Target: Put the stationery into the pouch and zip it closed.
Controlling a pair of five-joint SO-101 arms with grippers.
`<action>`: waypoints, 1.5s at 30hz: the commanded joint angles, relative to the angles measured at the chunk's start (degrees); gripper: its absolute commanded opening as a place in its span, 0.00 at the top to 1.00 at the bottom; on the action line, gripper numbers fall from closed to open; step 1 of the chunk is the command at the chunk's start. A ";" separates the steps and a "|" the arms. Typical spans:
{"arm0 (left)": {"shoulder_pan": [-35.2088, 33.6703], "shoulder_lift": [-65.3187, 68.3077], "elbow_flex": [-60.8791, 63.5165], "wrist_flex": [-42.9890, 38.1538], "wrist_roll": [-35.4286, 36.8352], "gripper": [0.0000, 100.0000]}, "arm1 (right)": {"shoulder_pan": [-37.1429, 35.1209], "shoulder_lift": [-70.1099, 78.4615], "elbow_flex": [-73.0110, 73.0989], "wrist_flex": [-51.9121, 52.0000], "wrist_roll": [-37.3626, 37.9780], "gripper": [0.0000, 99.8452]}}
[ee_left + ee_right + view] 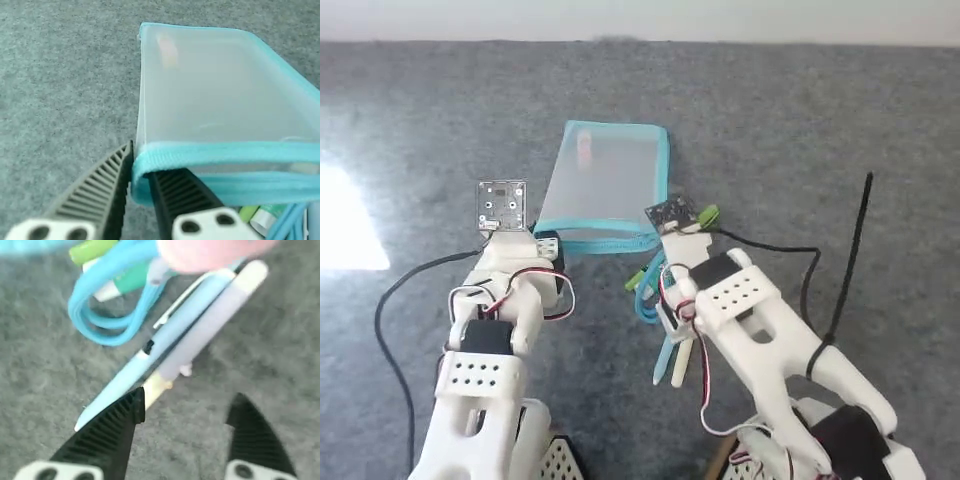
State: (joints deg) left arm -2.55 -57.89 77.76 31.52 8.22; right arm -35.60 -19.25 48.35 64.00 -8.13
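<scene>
The left claw [139, 167] pinches the pouch [210, 85] by its zipper edge, likely steadying the mouth. The right claw [190, 402] gapes over the pens [170, 350], seemingly lining up a pick.

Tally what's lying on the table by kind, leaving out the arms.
Pouch: 1
Pens: 2 (blue pen, lilac pen)
Green marker: 1
Green-and-white item: 1
Blue loop: 1
Total: at least 6 that can be made out

Left end effector [140, 165] clamped, right [189, 397] apparently open
</scene>
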 commanded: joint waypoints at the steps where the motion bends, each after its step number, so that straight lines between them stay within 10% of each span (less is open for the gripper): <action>1: -0.44 -0.35 -3.38 -0.18 0.97 0.99 | -3.38 -2.86 2.99 -3.74 -0.70 0.78; 18: -0.44 -0.35 -3.38 -0.18 0.97 0.99 | -3.03 -2.86 8.79 -6.11 3.16 0.99; 29: 0.09 -0.35 -3.38 -0.26 0.97 0.98 | 27.74 -7.25 -8.35 11.38 31.47 0.99; 45: 2.29 -0.35 -2.68 -0.18 0.88 0.98 | -1.63 0.48 -37.10 32.92 21.63 0.99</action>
State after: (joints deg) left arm -0.35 -57.89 77.76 31.52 8.22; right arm -34.37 -24.35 16.88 95.21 16.04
